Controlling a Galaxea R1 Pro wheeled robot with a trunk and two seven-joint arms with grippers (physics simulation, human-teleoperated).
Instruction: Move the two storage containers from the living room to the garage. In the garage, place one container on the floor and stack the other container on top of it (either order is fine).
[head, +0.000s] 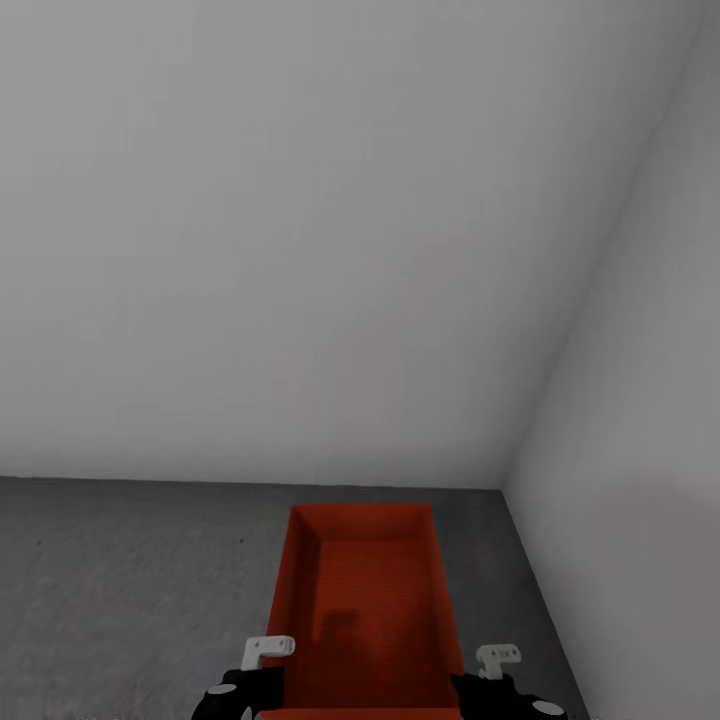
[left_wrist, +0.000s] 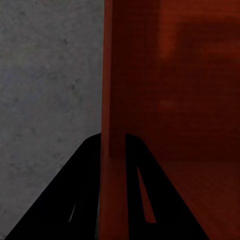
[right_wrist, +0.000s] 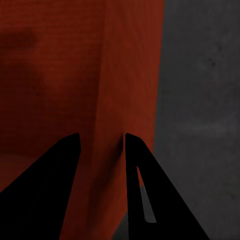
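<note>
Your orange-red rectangular storage container (head: 365, 600) runs lengthwise straight away from you, its long axis pointing at the pale grey wall (head: 300, 230) ahead and its far short end near the foot of that wall. It sits upright and open-topped over the dark grey mottled concrete floor (head: 130, 570), close to the corner where a second grey wall (head: 650, 400) comes in on your right. Whether its base touches the floor or hangs just above it cannot be told. The walls are plain and smooth, the inside is shaded darker red, and a faint shadow lies on its bottom. Your left claw (left_wrist: 114, 142) is closed narrowly on the container's left long wall, one black finger (left_wrist: 82, 165) outside over the concrete and the other inside the bin. Your right claw (right_wrist: 100, 142) does not straddle the right long wall the same way, both fingers being on the inner side.
</note>
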